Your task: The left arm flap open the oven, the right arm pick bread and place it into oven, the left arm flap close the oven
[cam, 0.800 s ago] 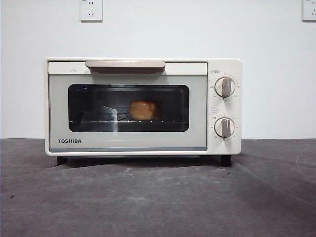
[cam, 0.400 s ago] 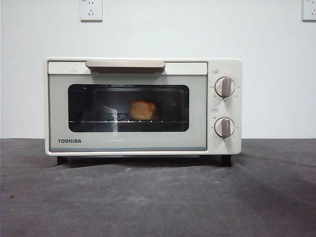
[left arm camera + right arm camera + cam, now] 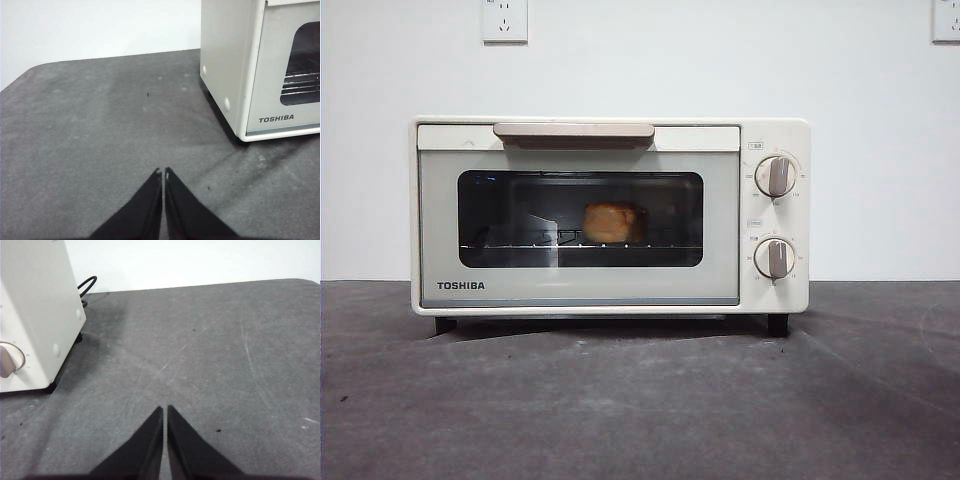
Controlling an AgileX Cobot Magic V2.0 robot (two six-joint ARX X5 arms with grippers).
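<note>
Hovering over bare grey table (image 3: 90,150), the left gripper (image 3: 163,172) has its jaws together, holding nothing; the oven (image 3: 225,60) stands apart from it. The right gripper (image 3: 164,409) is likewise closed and empty, off the oven's knob side. The oven door (image 3: 440,220) is shut. The bread (image 3: 611,222) sits on the rack (image 3: 510,246) behind the glass.

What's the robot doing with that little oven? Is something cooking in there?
Nothing is being handled right now. The oven sits on the table with its door shut, and the bread is inside on the rack, showing through the window. The left tool and the right tool are both shut, empty, and hang over bare table off to either side of the oven. Whether the oven is heating, I can't tell.
</note>
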